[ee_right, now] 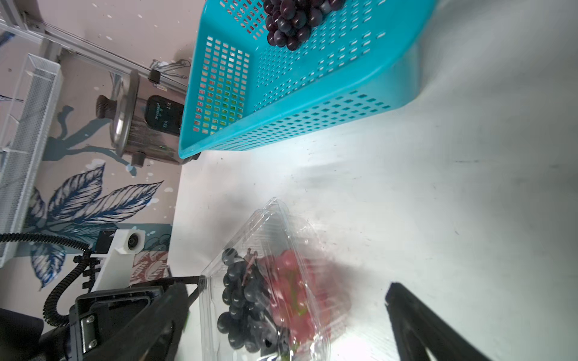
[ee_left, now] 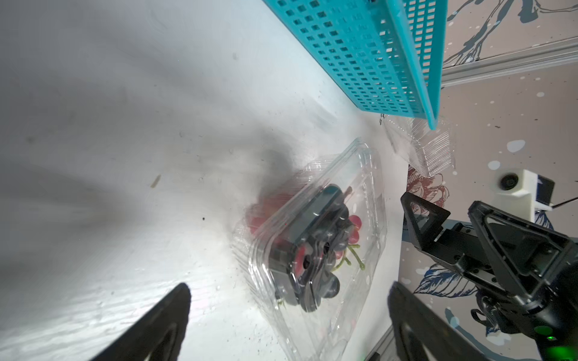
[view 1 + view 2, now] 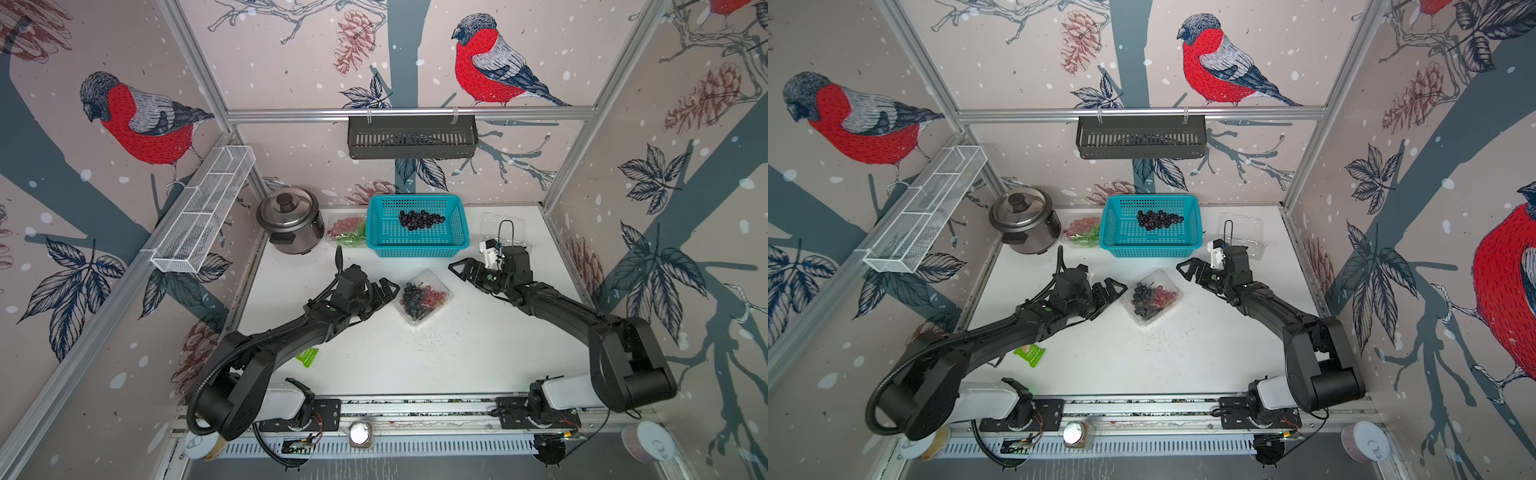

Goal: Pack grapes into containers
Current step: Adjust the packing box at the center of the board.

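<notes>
A shut clear container (image 3: 424, 297) (image 3: 1150, 297) lies mid-table holding dark and red grapes (image 1: 250, 297). My left gripper (image 3: 384, 291) (image 2: 287, 312) stands open just left of it, fingers clear of the plastic. Up and to the container's right, my right gripper (image 3: 461, 268) (image 1: 281, 312) hangs open and holds nothing. A dark bunch of grapes (image 3: 419, 219) lies in the teal basket (image 3: 417, 249). Left of the basket, a second container (image 3: 347, 230) holds red and green grapes. An empty container (image 3: 503, 226) sits at the back right.
A steel rice cooker (image 3: 291, 224) stands at the back left. A green packet (image 3: 307, 356) lies near the left arm. A white wire shelf (image 3: 203, 208) and a black rack (image 3: 411, 137) hang on the walls. Dark specks dot the table in front of the centre container.
</notes>
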Tool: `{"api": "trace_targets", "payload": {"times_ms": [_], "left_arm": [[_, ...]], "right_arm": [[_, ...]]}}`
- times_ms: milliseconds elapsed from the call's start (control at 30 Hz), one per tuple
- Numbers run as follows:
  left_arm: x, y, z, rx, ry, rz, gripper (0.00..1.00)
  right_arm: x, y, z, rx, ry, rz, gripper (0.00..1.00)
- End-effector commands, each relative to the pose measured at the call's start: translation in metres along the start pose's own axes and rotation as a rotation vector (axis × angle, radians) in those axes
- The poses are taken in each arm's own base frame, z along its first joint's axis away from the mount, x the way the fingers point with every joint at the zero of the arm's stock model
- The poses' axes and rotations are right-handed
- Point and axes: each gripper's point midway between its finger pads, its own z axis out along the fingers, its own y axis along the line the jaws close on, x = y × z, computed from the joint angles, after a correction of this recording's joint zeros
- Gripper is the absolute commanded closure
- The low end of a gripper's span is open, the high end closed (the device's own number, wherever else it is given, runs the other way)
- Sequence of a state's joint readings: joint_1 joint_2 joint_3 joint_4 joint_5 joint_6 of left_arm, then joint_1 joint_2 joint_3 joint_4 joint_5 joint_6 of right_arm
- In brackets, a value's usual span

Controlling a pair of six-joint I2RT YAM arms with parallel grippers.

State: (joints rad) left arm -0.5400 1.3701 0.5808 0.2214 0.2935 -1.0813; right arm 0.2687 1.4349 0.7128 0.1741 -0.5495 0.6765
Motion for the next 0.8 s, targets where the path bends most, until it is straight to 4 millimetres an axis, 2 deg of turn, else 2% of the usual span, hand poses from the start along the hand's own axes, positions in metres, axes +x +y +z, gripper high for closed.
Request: {"api": "trace_targets", "payload": {"times_ms": [0,200,367,567,767], "left_arm": [[0.001,-0.032,0.008,0.138,0.025,-0.025,0.03],[0.005,-0.052,0.031,0.151,0.061,-0.001,0.03],[0.007,-0.06,0.05,0.16,0.089,0.001,0.03],[-0.003,-0.082,0.081,0.187,0.118,0.028,0.03],[-0.02,-0.119,0.111,0.228,0.145,0.089,0.03]], "right_arm": [[0.009,-0.012,0.006,0.084,0.026,-0.029,0.0],[0.012,-0.015,0.012,0.075,0.044,-0.017,0.0],[0.015,-0.02,0.013,0.069,0.057,0.0,0.0],[0.016,-0.035,0.0,0.062,0.044,0.059,0.0],[0.016,-0.048,-0.021,0.08,0.013,0.093,0.0]]}}
